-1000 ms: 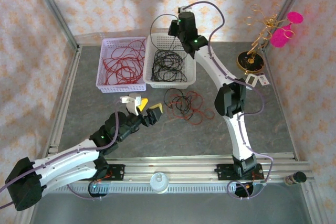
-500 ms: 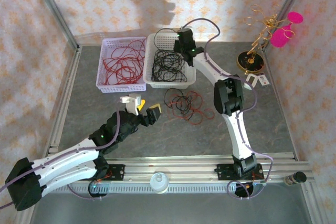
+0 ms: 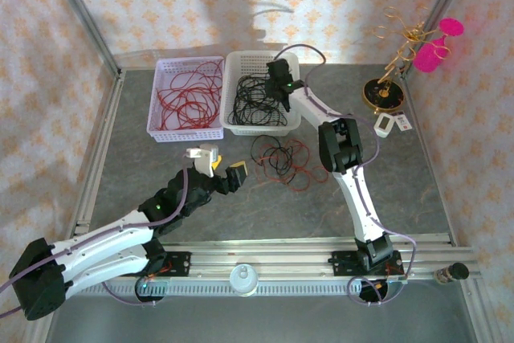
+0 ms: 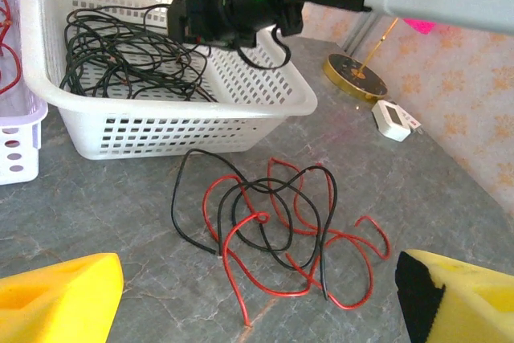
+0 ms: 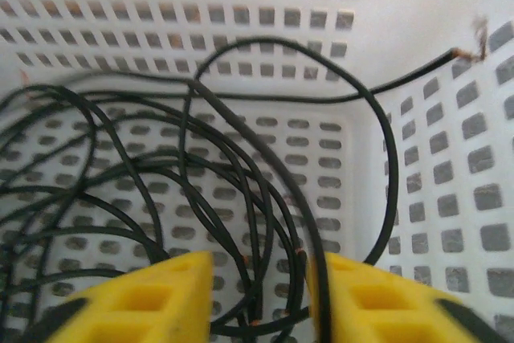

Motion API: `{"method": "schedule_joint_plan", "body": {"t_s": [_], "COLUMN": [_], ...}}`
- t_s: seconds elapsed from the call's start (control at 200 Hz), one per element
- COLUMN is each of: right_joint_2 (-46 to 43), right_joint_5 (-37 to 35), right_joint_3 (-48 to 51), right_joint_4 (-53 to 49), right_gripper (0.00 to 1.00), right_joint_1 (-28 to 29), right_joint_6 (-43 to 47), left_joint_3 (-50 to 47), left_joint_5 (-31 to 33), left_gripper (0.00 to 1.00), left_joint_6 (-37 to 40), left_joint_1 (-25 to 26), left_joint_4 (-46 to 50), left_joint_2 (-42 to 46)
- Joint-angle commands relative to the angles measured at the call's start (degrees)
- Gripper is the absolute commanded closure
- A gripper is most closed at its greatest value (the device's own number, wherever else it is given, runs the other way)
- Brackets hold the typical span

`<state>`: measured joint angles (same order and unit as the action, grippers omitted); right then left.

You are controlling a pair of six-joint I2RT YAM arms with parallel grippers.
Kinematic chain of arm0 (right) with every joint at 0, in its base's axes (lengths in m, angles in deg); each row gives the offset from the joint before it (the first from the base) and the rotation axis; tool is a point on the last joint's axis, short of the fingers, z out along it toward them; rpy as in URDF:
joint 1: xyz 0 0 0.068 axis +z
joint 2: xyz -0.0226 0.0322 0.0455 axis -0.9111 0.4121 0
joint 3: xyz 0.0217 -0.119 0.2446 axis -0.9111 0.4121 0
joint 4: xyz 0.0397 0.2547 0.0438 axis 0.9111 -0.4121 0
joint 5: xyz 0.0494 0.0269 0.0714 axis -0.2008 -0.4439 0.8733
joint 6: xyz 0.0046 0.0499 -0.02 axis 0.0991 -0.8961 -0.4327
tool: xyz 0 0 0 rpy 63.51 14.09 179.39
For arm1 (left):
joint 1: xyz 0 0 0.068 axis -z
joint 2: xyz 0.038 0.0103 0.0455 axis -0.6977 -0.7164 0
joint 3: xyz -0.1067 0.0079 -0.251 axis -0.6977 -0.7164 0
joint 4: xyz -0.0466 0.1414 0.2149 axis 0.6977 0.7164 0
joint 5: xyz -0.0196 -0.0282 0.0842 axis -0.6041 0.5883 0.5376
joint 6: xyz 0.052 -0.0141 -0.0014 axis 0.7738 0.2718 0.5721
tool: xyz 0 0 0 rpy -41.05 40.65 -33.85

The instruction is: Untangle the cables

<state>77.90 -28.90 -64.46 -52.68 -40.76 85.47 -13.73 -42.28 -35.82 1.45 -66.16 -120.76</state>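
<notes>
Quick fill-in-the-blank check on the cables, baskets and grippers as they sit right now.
The cables in the white basket, where the right gripper reaches, are all ____.
The lavender basket holds only ____ ones.
The tangled clump lies on the ____, outside both baskets.
The left gripper faces it with jaws ____.
Missing: black; red; table; open.

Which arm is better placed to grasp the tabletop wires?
Left, likely: the open left end effector faces the looping red and black wires; the right end effector is in the white mesh basket.
</notes>
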Motion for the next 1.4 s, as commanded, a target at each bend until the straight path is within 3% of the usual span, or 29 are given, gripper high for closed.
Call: {"method": "schedule_joint_plan", "body": {"t_s": [0.0,0.225,0.375,0.656,0.856,1.046,1.231,1.396], "right_joint_2": [-4.1,-10.9,-19.2,-53.8,-67.3,-68.4,-63.1,-58.3], "right_joint_5": [1.4,1.8,2.0,1.8,14.0,26.1,23.0,21.9], "right_joint_3": [-3.4,-2.9,4.4,51.6,74.4,87.6,86.5,85.5], "right_joint_4": [-0.6,-1.8,-1.9,12.1,14.8,28.4,28.8,30.3], "right_gripper": [0.5,0.43,0.43,0.43,0.43,0.43,0.45,0.57], "right_joint_1": [-0.2,0.9,1.1,1.0,1.3,2.4,3.9,3.9], "right_joint_6": [0.1,-0.2,-0.6,-6.7,-16.7,-28.8,-27.2,-26.4], "left_joint_3": [2.1,2.2,2.5,2.1,2.5,3.2,3.5,3.6], "left_joint_5": [0.4,-0.7,-1.5,-4.0,-5.3,-6.5,-6.6,-6.2], "left_gripper": [0.11,0.11,0.11,0.12,0.15,0.17,0.17,0.17], "left_joint_6": [-0.6,-0.5,-0.2,-0.5,-0.6,-1.2,-1.4,-1.1], "left_joint_1": [-0.5,-0.8,-0.8,-1.0,-1.2,-1.2,-1.2,-1.2], "left_joint_4": [0.6,0.2,0.9,2.1,1.7,-0.8,-0.5,0.5], "left_joint_2": [-0.6,-1.5,-1.6,-2.9,-7.0,-9.9,-10.0,-9.1]}}
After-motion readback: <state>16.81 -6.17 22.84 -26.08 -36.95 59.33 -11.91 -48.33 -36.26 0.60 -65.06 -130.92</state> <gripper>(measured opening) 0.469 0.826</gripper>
